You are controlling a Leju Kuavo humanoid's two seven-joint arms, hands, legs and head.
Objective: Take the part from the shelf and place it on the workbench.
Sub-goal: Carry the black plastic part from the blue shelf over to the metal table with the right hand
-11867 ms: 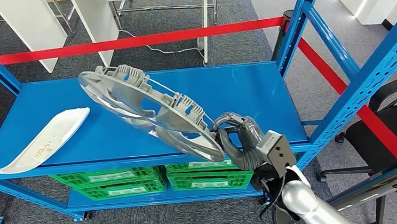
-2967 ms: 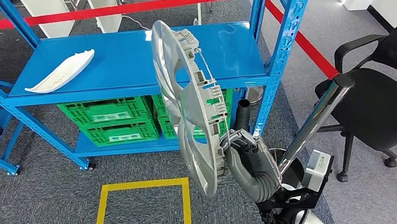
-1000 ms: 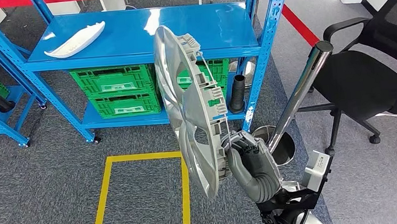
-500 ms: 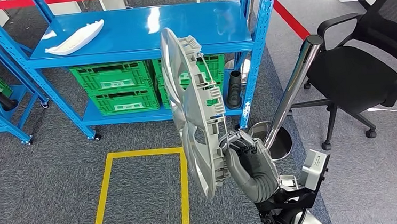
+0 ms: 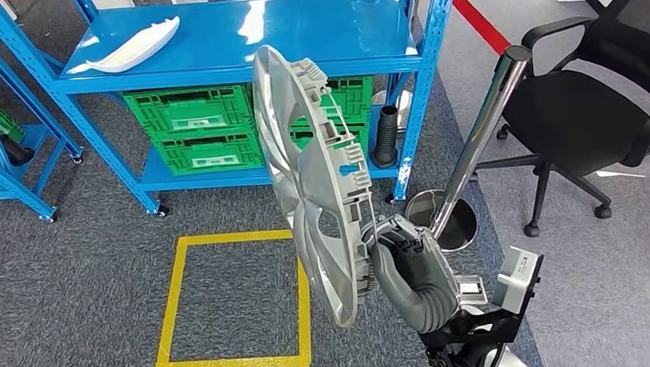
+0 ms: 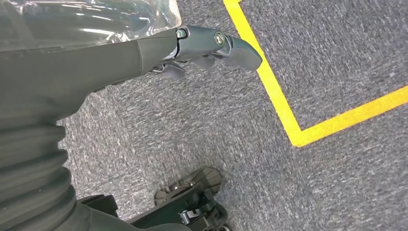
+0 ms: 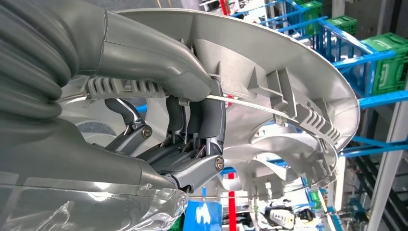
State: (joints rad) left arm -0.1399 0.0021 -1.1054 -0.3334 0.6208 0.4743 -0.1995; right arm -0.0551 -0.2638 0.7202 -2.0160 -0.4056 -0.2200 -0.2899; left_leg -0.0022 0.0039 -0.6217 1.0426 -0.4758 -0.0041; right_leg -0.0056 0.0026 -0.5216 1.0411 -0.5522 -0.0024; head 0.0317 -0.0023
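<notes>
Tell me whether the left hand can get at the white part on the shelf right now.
Probably not. The left hand hangs over the carpet, and the white part lies far off on the shelf.

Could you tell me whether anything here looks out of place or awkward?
Mainly the carry: the right hand holds the large silver wheel cover by its lower rim alone, so it stands on edge, leaning slightly. On the shelf, a white part lies askew near the front corner. Nothing looks damaged.

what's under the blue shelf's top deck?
Green crates on the lower deck of the blue shelf, black ribbed tube at its right end. The wheel cover hides the crates' middle.
</notes>
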